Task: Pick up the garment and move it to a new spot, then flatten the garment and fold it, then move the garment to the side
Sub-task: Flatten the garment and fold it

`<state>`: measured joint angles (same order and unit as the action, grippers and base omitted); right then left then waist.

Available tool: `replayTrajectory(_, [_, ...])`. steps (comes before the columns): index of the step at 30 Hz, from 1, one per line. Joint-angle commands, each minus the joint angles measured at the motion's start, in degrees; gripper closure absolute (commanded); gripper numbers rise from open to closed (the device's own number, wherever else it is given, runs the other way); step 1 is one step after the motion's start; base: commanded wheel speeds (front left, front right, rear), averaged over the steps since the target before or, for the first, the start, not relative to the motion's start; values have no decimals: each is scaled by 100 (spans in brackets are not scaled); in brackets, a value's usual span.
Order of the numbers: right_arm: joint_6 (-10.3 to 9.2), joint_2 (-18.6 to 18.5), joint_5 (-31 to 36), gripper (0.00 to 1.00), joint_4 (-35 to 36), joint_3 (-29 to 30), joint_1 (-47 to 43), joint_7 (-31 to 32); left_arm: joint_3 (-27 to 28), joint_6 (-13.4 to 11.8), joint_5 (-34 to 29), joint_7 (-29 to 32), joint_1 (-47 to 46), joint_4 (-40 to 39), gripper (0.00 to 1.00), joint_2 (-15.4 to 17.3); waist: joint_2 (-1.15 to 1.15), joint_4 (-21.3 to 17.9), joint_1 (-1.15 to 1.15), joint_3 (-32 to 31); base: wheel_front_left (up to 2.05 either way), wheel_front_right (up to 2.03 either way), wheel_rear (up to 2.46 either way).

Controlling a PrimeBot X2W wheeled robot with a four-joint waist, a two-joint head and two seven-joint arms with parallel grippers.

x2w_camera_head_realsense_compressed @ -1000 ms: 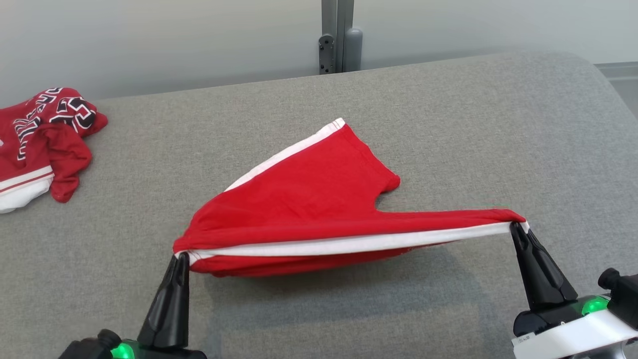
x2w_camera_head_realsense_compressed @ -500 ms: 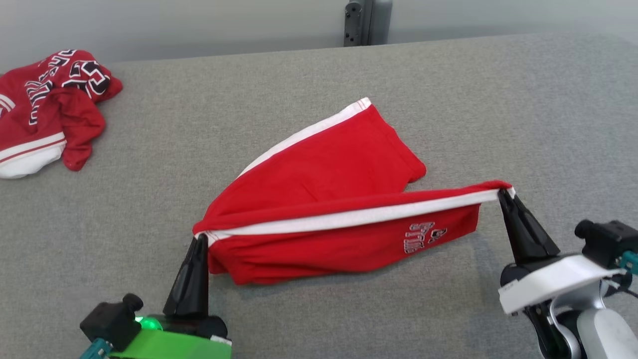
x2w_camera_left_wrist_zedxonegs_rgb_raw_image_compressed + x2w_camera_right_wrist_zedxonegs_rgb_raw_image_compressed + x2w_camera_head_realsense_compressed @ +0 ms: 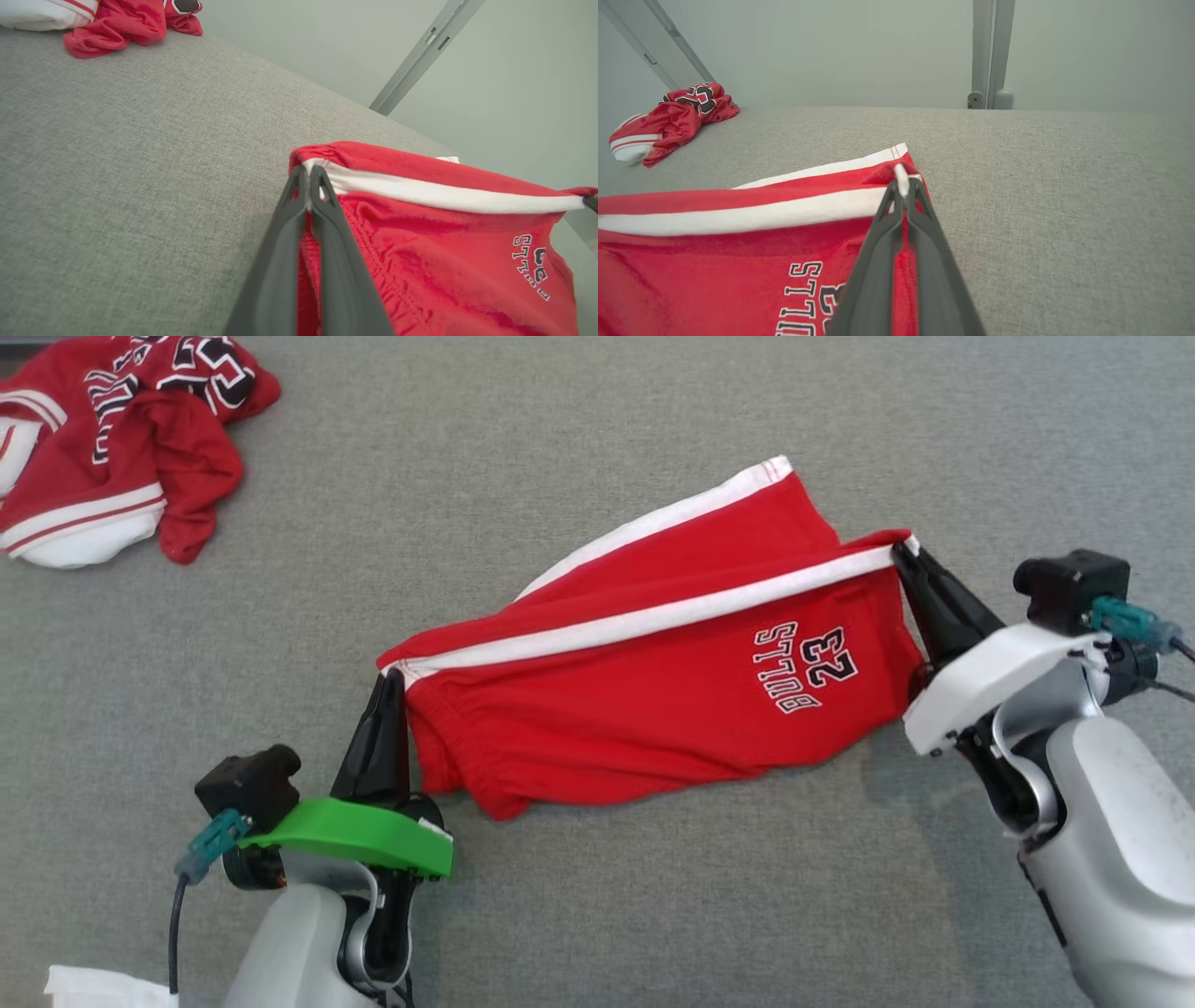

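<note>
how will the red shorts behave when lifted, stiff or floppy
Probably floppy: the red shorts sag below the taut white stripe between the left gripper and right gripper. Likely light: two fingertip pinches hold that edge up. Would likely crumple if released.

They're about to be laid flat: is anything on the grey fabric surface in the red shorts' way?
Nothing visible does. Left gripper and right gripper pinch the red shorts; the crumpled red jersey lies apart, far left.

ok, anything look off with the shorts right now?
Slightly. The red shorts are pinched between left pincer and right pincer, but the far leg splays out askew, not lined up with the near one. A crumpled red jersey lies apart, far left.
</note>
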<state>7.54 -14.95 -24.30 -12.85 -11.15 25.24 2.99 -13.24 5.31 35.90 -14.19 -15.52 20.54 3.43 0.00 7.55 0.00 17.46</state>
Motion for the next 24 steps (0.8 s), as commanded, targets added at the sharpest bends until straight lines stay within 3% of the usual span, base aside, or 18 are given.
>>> replayTrajectory(1, [-9, -93, 46, 100, -157, -72, 234, 27, -13, 0, 62, -29, -204, 114, 100, -4, 0, 307, 0, 280, 0, 0, 0])
replayTrajectory(15, [-10, -253, -312, 100, -2124, -724, 2028, 154, -517, -15, 533, -101, -1007, 965, 100, -51, 0, 658, 0, 495, 0, 0, 0])
replayTrajectory(16, [-10, -222, -347, 89, -2260, -727, 2110, 112, -545, -28, 580, -103, -1027, 950, 100, -48, 0, 666, 0, 493, 0, 0, 0])
replayTrajectory(17, [-10, -188, -383, 71, -2376, -732, 2181, 71, -570, -39, 600, -104, -1034, 922, 100, -48, 0, 670, 0, 491, 0, 0, 0])
replayTrajectory(18, [-10, -169, -410, 42, -2491, -726, 2262, 8, -591, -42, 604, -105, -1035, 885, 76, -48, 0, 673, 0, 489, 0, 0, 0])
replayTrajectory(19, [-10, -167, -424, 0, -2588, -719, 2331, -52, -600, -47, 613, -105, -1030, 847, 52, -48, 0, 675, 0, 486, 0, 0, 0])
replayTrajectory(20, [-10, -162, -417, 0, -2691, -724, 2405, -136, -617, -51, 606, -103, -1017, 799, 0, -48, 0, 677, 0, 483, 0, 0, 0])
replayTrajectory(24, [-9, -71, -428, 0, -3080, -688, 2596, -525, -678, -48, 581, -101, -840, 575, 0, -49, 0, 669, 0, 444, 0, 0, 0])
